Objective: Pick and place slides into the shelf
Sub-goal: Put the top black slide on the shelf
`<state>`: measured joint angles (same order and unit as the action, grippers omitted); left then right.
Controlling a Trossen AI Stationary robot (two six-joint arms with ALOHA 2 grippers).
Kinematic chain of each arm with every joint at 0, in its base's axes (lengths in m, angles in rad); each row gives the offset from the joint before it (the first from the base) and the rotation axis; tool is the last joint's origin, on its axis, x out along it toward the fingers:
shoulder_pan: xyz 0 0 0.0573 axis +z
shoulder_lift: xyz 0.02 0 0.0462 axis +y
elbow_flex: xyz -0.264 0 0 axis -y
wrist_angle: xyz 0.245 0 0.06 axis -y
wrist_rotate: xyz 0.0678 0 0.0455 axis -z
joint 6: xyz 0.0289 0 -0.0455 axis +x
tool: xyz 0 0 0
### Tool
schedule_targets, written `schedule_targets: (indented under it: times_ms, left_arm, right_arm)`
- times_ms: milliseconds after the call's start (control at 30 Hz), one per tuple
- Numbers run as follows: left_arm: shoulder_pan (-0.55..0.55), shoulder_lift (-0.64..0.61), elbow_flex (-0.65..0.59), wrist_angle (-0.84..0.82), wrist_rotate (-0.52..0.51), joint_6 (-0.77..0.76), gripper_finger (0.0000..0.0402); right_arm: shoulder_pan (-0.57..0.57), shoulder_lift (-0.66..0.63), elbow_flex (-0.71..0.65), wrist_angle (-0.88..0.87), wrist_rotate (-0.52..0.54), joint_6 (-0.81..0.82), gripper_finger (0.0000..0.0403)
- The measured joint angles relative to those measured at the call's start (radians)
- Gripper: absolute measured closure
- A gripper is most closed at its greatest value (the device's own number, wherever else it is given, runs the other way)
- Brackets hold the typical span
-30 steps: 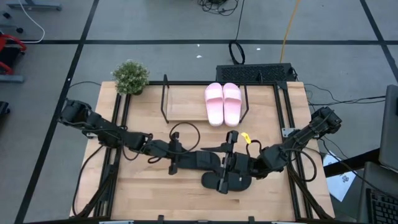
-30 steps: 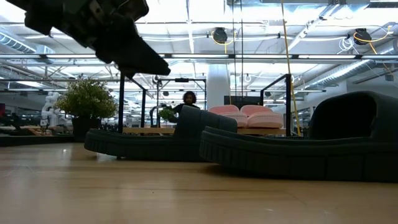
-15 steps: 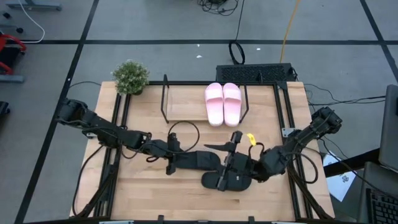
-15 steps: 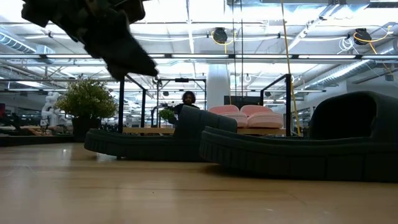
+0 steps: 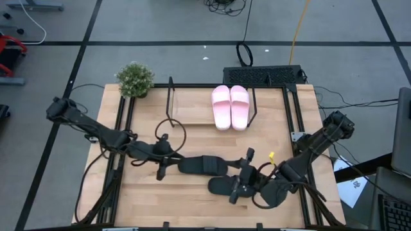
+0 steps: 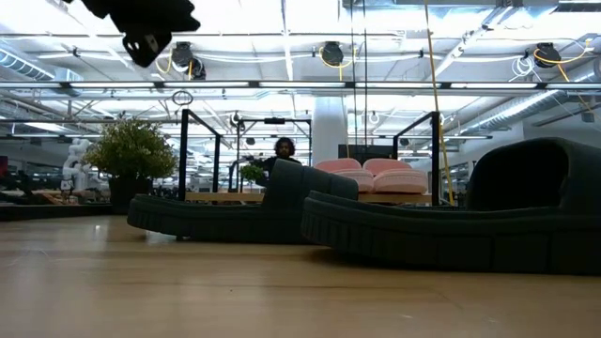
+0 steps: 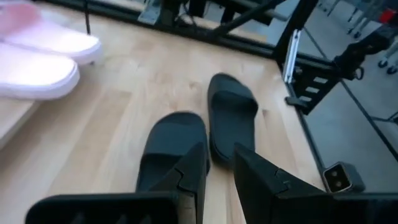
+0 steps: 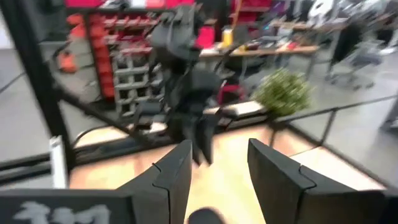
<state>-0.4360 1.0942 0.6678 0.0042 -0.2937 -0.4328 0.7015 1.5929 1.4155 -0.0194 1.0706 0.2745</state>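
Black slides (image 5: 218, 174) lie untouched; both jaws stand apart, left narrowly, holding nothing.

Pink slides (image 5: 230, 106) paired on shelf (image 5: 190, 110); black slides (image 5: 215, 174) flat on tabletop.

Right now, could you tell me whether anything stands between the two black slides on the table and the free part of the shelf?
Nothing visible does. The two black slide sandals lie on the tabletop in front of the black-rod shelf, whose board is bare left of the pink slides. Both grippers hang near them.
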Motion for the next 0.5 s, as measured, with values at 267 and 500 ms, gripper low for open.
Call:
schedule_targets:
  times_ms: [267,500]
  left_arm:
    - [-0.036,0.029,0.000,0.154,-0.013,0.118,0.0328]
    - [-0.021,0.099,0.000,0.208,-0.084,0.242,0.0328]
  right_arm:
    - [-0.027,0.000,0.000,-0.007,-0.022,-0.025,0.0257]
    - [-0.059,0.000,0.000,-0.008,-0.021,-0.032,0.0257]
